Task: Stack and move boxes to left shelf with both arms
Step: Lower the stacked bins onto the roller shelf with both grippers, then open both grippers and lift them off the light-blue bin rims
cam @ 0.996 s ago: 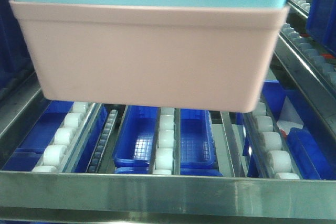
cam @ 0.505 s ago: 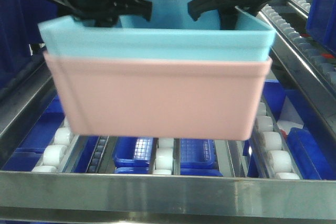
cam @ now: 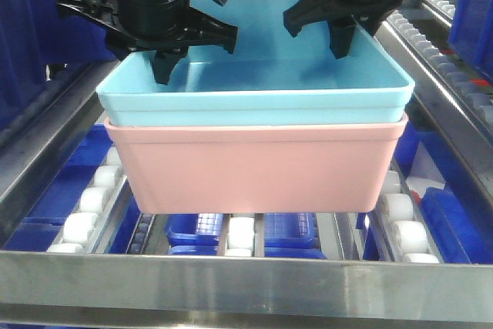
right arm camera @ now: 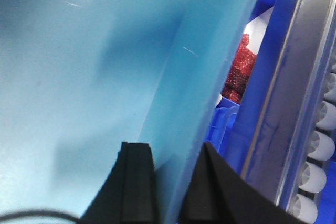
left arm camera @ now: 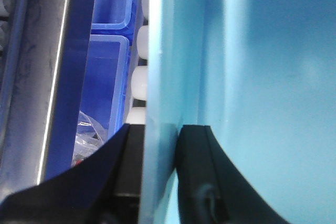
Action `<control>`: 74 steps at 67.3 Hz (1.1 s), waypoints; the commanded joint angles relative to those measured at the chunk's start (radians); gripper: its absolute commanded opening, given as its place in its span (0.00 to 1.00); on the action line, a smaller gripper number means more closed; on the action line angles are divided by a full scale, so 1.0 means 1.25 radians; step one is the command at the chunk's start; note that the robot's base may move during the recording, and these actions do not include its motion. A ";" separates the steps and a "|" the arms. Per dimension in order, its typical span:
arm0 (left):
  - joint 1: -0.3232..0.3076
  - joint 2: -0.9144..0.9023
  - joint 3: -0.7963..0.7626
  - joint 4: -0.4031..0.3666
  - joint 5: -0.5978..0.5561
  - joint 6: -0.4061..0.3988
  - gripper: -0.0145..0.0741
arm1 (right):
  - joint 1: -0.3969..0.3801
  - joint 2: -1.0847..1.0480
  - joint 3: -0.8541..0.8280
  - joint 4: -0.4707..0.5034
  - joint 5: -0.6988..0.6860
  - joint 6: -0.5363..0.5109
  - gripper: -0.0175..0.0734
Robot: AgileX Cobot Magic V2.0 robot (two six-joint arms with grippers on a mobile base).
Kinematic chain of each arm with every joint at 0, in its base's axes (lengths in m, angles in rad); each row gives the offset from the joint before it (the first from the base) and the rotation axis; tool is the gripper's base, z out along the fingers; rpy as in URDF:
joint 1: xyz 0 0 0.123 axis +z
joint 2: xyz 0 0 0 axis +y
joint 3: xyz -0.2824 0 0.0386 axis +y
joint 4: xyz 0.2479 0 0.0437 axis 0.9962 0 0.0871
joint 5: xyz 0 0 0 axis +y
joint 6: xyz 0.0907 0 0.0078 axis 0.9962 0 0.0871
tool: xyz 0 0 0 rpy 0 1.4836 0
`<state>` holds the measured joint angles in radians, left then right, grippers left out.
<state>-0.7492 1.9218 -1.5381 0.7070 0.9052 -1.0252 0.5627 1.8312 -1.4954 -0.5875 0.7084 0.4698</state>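
- On my front view the left gripper (cam: 166,55) sits at the left end of the light turquoise tub (cam: 254,98); my left wrist camera shows its black fingers (left arm camera: 197,171) clamped on that tub's side wall, one inside, one outside.
- The turquoise tub is nested in the salmon pink tub (cam: 258,167), its banded rim resting on the pink rim.
- The stacked pair sits level over the shelf's roller rails (cam: 85,217), just behind the flat metal front bar (cam: 246,283). I cannot tell whether the pink base touches the white rollers.
- Dark blue crates (cam: 204,229) lie on the level beneath, seen between the rails.
- The right gripper (cam: 339,25) is at the right end of the turquoise tub; my right wrist camera shows its fingers (right arm camera: 136,182) pinching that wall the same way.
- Beyond that wall, red glittery material (right arm camera: 239,69) lies in a blue crate beside a steel rail.
- I can read no labels, brands or writing anywhere.
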 commanded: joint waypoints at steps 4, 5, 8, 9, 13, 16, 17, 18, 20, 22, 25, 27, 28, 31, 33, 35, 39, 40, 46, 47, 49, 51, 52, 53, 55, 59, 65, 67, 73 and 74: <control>-0.022 -0.028 -0.031 0.041 -0.094 0.012 0.17 | 0.020 -0.040 -0.033 0.012 -0.080 -0.017 0.28; -0.022 -0.028 -0.031 0.041 -0.096 0.012 0.17 | 0.020 -0.040 -0.033 0.012 -0.077 -0.017 0.29; -0.022 -0.028 -0.031 0.037 -0.101 0.012 0.17 | 0.020 -0.041 -0.033 0.012 -0.068 -0.017 0.34; -0.022 -0.028 -0.031 0.038 -0.103 0.012 0.17 | 0.020 -0.041 -0.033 0.012 -0.066 -0.017 0.36; -0.022 -0.028 -0.031 0.038 -0.103 0.012 0.19 | 0.020 -0.041 -0.034 0.012 -0.057 -0.017 0.50; -0.022 -0.028 -0.031 0.038 -0.103 0.016 0.25 | 0.020 -0.041 -0.034 0.012 -0.048 -0.016 0.61; -0.022 -0.028 -0.031 0.038 -0.103 0.016 0.27 | 0.020 -0.041 -0.034 0.012 -0.045 -0.015 0.66; -0.022 -0.028 -0.031 0.038 -0.103 0.016 0.29 | 0.020 -0.041 -0.034 0.012 -0.041 -0.014 0.69; -0.022 -0.028 -0.031 0.038 -0.100 0.017 0.34 | 0.020 -0.041 -0.034 0.012 -0.034 -0.008 0.74; -0.022 -0.028 -0.031 0.038 -0.096 0.017 0.38 | 0.020 -0.041 -0.034 0.012 -0.028 -0.003 0.79; -0.022 -0.028 -0.031 0.038 -0.094 0.017 0.45 | 0.020 -0.041 -0.034 0.012 -0.020 0.000 0.84; -0.022 -0.028 -0.031 0.038 -0.092 0.017 0.50 | 0.020 -0.041 -0.034 0.012 -0.016 0.000 0.85; -0.022 -0.028 -0.031 0.038 -0.092 0.017 0.53 | 0.020 -0.041 -0.034 0.012 -0.014 0.000 0.86; -0.022 -0.028 -0.031 0.038 -0.086 0.017 0.60 | 0.020 -0.041 -0.034 0.012 -0.011 0.000 0.86; -0.022 -0.028 -0.031 0.038 -0.079 0.017 0.64 | 0.020 -0.042 -0.034 0.012 -0.009 0.000 0.86; -0.022 -0.028 -0.031 0.038 -0.072 0.017 0.68 | 0.020 -0.042 -0.034 0.012 -0.007 0.002 0.86; -0.022 -0.030 -0.035 0.036 -0.033 0.017 0.74 | 0.020 -0.048 -0.034 0.012 -0.007 0.007 0.86; -0.022 -0.030 -0.039 0.031 -0.020 0.017 0.74 | 0.020 -0.050 -0.034 0.012 -0.007 0.007 0.86; -0.022 -0.031 -0.067 0.009 0.044 0.024 0.75 | 0.020 -0.061 -0.034 0.012 -0.005 0.019 0.86; -0.022 -0.031 -0.069 0.007 0.047 0.028 0.75 | 0.020 -0.064 -0.034 0.012 -0.004 0.020 0.86; -0.022 -0.032 -0.080 -0.002 0.057 0.046 0.75 | 0.020 -0.067 -0.034 0.012 -0.002 0.023 0.86; -0.022 -0.034 -0.095 -0.014 0.064 0.071 0.75 | 0.020 -0.072 -0.034 0.012 0.001 0.025 0.86; -0.022 -0.034 -0.102 -0.018 0.069 0.080 0.75 | 0.020 -0.074 -0.034 0.012 0.003 0.027 0.86; -0.022 -0.034 -0.106 -0.022 0.073 0.083 0.75 | 0.020 -0.077 -0.034 0.012 0.005 0.027 0.86; -0.022 -0.034 -0.124 -0.032 0.087 0.096 0.75 | 0.020 -0.081 -0.034 0.012 0.009 0.027 0.86; -0.022 -0.035 -0.149 -0.045 0.112 0.120 0.74 | 0.020 -0.091 -0.034 0.012 0.021 0.027 0.86; -0.022 -0.038 -0.191 -0.073 0.142 0.165 0.74 | 0.020 -0.107 -0.034 0.012 0.041 0.027 0.86; -0.022 -0.040 -0.201 -0.077 0.152 0.175 0.74 | 0.020 -0.113 -0.034 0.012 0.045 0.027 0.86; -0.025 -0.052 -0.221 -0.079 0.179 0.192 0.74 | 0.020 -0.133 -0.034 0.012 0.059 0.027 0.86; -0.025 -0.055 -0.223 -0.079 0.183 0.194 0.74 | 0.020 -0.137 -0.034 0.012 0.061 0.027 0.86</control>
<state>-0.7715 1.9331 -1.7673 0.5759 1.1048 -0.8048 0.5865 1.7394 -1.4991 -0.5339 0.7936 0.4986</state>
